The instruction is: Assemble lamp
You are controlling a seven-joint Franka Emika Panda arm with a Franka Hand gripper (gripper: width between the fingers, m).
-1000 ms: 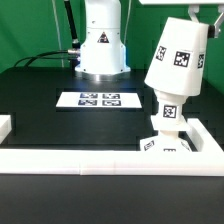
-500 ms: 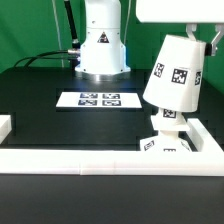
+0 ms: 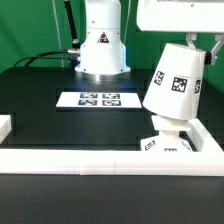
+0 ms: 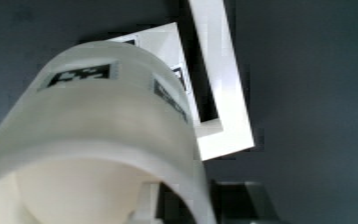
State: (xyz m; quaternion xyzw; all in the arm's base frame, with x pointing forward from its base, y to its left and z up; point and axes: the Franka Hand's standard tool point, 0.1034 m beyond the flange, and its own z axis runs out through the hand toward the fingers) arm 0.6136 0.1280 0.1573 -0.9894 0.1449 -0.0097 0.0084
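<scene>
The white tapered shade (image 3: 175,80), with black-white tags on its side, hangs tilted at the exterior view's right, its narrow end toward the gripper. It is over the low square base (image 3: 165,143), which sits in the corner of the white frame; the bulb is hidden under the shade. My gripper (image 3: 205,48) is at the shade's upper end and is shut on its rim. In the wrist view the shade (image 4: 96,140) fills much of the picture's left half, and the fingers (image 4: 247,200) pinch its wall.
The marker board (image 3: 97,99) lies flat on the black table at centre. A white frame (image 3: 90,158) runs along the front and right edges. The robot's white body (image 3: 101,45) stands behind the board.
The shade has moved down toward the base and tilted a little further. The gripper has come down with it.
</scene>
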